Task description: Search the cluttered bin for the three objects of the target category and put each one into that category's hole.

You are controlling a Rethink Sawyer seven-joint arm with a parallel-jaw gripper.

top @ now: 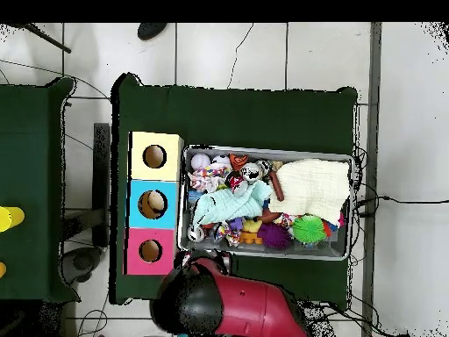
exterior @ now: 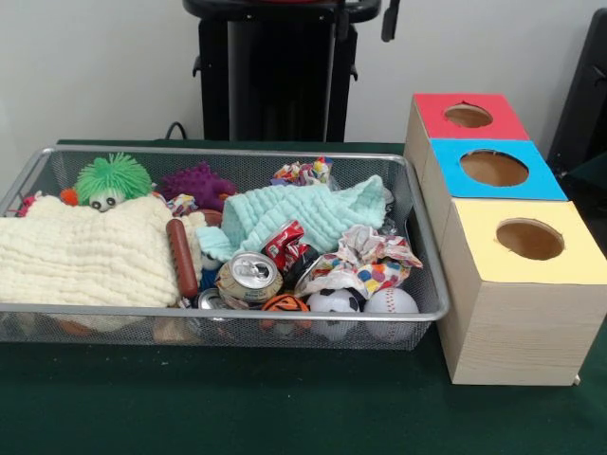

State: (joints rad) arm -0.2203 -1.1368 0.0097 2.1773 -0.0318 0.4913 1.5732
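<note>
A: Where are the bottles sitting? None is showing in the cluttered bin (exterior: 228, 152), which is filling the middle of the tabletop.

B: Not one is showing in either view. They are probably lying under the cream cloth (exterior: 85, 251) at the bin's end away from the boxes, or under the mint cloth (exterior: 303, 213) in the middle. That is a judgement, though.

A: And the hole (exterior: 494, 168)?

B: It is waiting in the blue-topped box, the middle one of three lined up along the table's edge on the robot's left, just beside the bin's end.

A: How is a crushed bottle going to handle?

B: Most likely it is going to feel very light, thin-walled and springy, giving under a squeeze and sliding easily on its smooth plastic. The labelled waist or a flattened fold is probably offering the surest hold, since the neck and cap are stiffer but narrow. The cloths are soft and are likely to drag along with anything lifted from beneath them, and the silver can (exterior: 248, 277) and the wrappers (exterior: 365, 261) are crowding the corner nearest the boxes.

A: What is the arm (top: 237, 307) doing?

B: It is folding back over the table's robot-side edge, well clear of the clutter. A dark piece hanging at the front view's top seems to be the gripper (exterior: 390, 21). It is spread wide, and it is holding nothing that shows.
</note>
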